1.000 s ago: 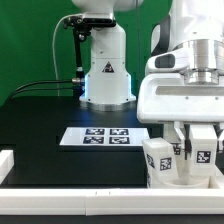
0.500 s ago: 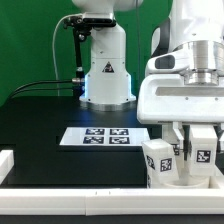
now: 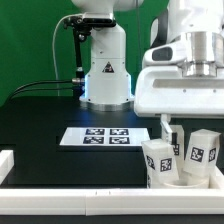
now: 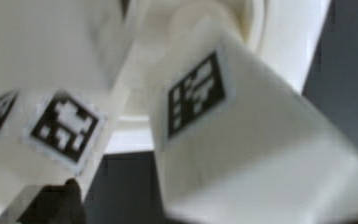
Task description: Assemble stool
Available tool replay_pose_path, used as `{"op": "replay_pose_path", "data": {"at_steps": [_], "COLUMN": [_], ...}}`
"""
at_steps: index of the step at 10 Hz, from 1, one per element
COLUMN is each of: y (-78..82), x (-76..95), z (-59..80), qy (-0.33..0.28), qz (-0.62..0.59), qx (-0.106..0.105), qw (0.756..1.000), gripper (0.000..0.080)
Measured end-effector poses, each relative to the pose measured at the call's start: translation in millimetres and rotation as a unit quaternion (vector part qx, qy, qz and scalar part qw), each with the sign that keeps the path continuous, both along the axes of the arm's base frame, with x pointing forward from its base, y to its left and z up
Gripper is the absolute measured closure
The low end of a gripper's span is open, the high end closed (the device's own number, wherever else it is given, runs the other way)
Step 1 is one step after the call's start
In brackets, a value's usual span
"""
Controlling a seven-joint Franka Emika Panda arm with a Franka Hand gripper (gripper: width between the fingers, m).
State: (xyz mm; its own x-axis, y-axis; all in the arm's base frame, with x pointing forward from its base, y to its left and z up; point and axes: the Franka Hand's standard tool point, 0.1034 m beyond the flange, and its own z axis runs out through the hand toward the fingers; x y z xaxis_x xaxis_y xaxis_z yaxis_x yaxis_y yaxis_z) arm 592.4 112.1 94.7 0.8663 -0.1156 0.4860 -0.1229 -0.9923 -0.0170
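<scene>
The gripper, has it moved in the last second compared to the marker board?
Yes. The gripper has risen away from the stool legs, while the marker board stays put on the table.

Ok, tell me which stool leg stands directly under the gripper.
The leg on the exterior view's right, below the open gripper; the other two legs stand further left.

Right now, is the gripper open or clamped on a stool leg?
Open. In the exterior view the gripper sits above the three upright legs, with its fingers clear of them, gripping nothing.
</scene>
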Motion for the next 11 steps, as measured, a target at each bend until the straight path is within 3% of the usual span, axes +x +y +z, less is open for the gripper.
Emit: {"op": "replay_pose_path", "data": {"at_steps": [4,6,8,11], "y": [-7.2,-3.2,-3.8,-9.7], "x": [12.4,15.9,17.3,12.1], "z": [8.0,8.7,8.9,5.2], "qy": [0.042,0.12,0.117,0.116], "qz": [-0.018,-0.018,-0.02,-0.108], "qx": [0.015,0.02,0.021,0.07], "qw": [0.999,0.992,0.993,0.985], "gripper": [0.015,0.015,0.015,0.015]}}
